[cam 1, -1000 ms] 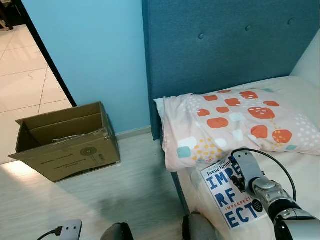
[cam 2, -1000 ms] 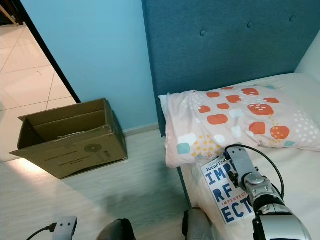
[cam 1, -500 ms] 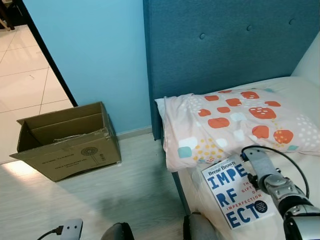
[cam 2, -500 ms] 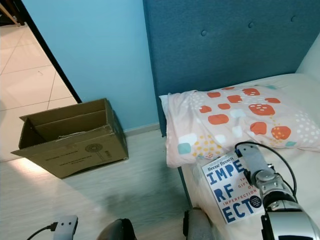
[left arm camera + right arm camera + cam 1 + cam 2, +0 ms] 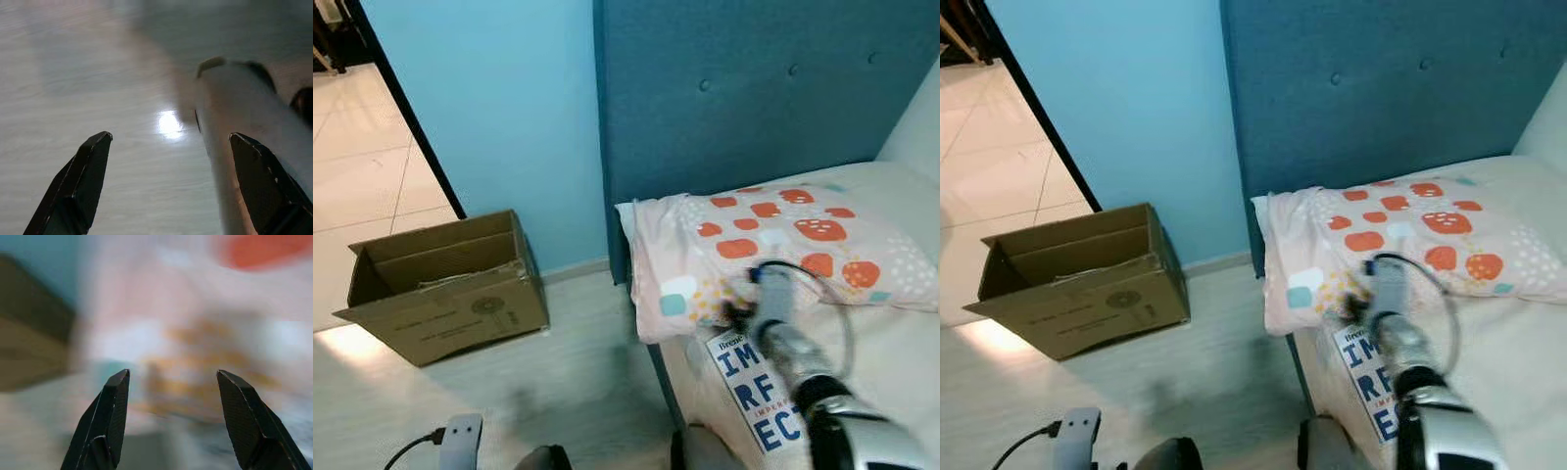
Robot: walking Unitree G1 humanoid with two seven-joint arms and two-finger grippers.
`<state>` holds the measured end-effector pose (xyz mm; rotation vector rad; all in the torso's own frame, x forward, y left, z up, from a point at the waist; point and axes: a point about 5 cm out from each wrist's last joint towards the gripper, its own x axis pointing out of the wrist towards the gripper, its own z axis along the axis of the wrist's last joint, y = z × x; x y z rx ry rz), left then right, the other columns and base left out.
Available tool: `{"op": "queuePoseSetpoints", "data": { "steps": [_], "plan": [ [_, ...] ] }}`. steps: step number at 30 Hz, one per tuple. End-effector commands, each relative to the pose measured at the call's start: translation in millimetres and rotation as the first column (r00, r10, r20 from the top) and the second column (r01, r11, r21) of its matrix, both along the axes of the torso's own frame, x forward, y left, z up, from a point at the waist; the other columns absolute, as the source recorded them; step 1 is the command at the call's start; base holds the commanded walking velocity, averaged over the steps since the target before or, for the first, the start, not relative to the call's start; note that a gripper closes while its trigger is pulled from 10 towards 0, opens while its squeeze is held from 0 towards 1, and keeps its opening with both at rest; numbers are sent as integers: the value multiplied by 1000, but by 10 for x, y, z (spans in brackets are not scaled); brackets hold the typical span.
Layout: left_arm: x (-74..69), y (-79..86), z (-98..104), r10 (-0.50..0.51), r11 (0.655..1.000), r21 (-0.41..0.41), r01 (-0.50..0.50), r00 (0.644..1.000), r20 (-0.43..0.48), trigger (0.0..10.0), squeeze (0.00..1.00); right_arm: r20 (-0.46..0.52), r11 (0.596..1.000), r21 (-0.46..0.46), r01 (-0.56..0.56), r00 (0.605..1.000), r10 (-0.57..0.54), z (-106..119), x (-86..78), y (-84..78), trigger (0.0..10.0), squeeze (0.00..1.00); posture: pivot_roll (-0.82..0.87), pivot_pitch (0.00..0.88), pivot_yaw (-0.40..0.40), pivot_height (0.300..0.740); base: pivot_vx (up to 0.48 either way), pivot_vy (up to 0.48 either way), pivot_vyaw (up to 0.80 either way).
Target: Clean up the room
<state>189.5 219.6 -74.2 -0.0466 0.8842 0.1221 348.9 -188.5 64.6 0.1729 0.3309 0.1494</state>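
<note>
Right gripper [image 5: 168, 421] has swung left since the earlier frames: it was over the book's right half, now it's blurred above the top edge, by the pillow [image 5: 773, 235]. Book [image 5: 759, 392] still lies on the bed [image 5: 901, 333] near the edge, cover reading "IM / RF / EC", rest hidden by the arm. Right fingers [image 5: 110, 421] spread wide, holding nothing. Left gripper [image 5: 166, 191] hangs over the floor [image 5: 73, 73], fingers apart, empty. Cardboard box [image 5: 445, 284] open on the floor.
</note>
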Motion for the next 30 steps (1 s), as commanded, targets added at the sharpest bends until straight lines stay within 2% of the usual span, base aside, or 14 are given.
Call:
{"op": "queuePoseSetpoints", "data": {
  "steps": [1, 2, 3, 4, 8, 9, 11, 13, 14, 15, 16, 19, 25, 30],
  "plan": [
    [-98, 35, -46, 28, 1000, -2, -28, 999, -38, 10000, 0, 59, 997, 72, -23, 998, 18, 22, -14, 26, 10000, 0, -43, 120, 49, 631, 0, 0, 0],
    [-67, 41, -30, 33, 999, -2, -33, 999, -30, 10000, 0, 83, 990, 109, -95, 993, 87, -7, -40, 197, 10000, 0, -49, 115, 51, 631, 0, 0, 0],
    [-67, 41, -30, 33, 999, -2, -33, 999, -30, 10000, 0, 83, 990, 109, -95, 993, 87, -7, -40, 197, 10000, 0, -49, 115, 51, 631, 0, 0, 0],
    [-38, 41, -16, 36, 999, -2, -36, 999, -23, 10000, 0, 90, 977, 126, -175, 982, 164, -61, -90, 352, 10000, 0, -54, 107, 51, 631, 0, 0, 0],
    [-15, 38, -6, 38, 999, -3, -38, 999, -18, 10000, 0, 73, 967, 119, -226, 973, 219, -126, -141, 452, 10000, 0, -57, 102, 50, 631, 0, 0, 0],
    [13, 20, 3, 38, 999, -5, -38, 999, -13, 10000, 0, -36, 966, 67, -249, 967, 252, -337, -276, 500, 10000, 0, -66, 91, 50, 631, 0, 0, 0],
    [13, 20, 3, 38, 999, -5, -38, 999, -13, 10000, 0, -36, 966, 67, -249, 967, 252, -337, -276, 500, 10000, 0, -66, 91, 50, 631, 0, 0, 0],
    [46, -25, 9, 43, 999, -14, -43, 999, -7, 10000, 0, -260, 969, -21, -245, 938, 231, -753, -606, 477, 10000, 0, -73, 78, 49, 631, 0, 0, 0],
    [46, -25, 9, 43, 999, -14, -43, 999, -7, 10000, 0, -260, 969, -21, -245, 938, 231, -753, -606, 477, 10000, 0, -73, 78, 49, 631, 0, 0, 0],
    [54, -47, 8, 44, 999, -18, -44, 999, -7, 10000, 0, -352, 975, -40, -220, 916, 192, -928, -781, 439, 10000, 0, -73, 71, 50, 631, 0, 0, 0],
    [54, -47, 8, 44, 999, -18, -44, 999, -7, 10000, 0, -352, 975, -40, -220, 916, 192, -928, -781, 439, 10000, 0, -73, 71, 50, 631, 0, 0, 0],
    [49, -83, -3, 42, 999, -22, -42, 999, -13, 10000, 0, -479, 979, -85, -188, 869, 126, -1186, -1102, 353, 10000, 0, -65, 59, 51, 631, 0, 0, 0],
    [30, -85, -14, 36, 999, -19, -36, 999, -21, 10000, 0, -485, 983, -67, -169, 867, 116, -1222, -1160, 344, 10000, 0, -62, 56, 50, 631, 0, 0, 0],
    [-16, -85, -38, 12, 1000, -4, -12, 999, -45, 10000, 0, -522, 976, -76, -202, 843, 134, -1283, -1256, 339, 10000, 0, -66, 40, 56, 631, 0, 0, 0]
  ]
}}
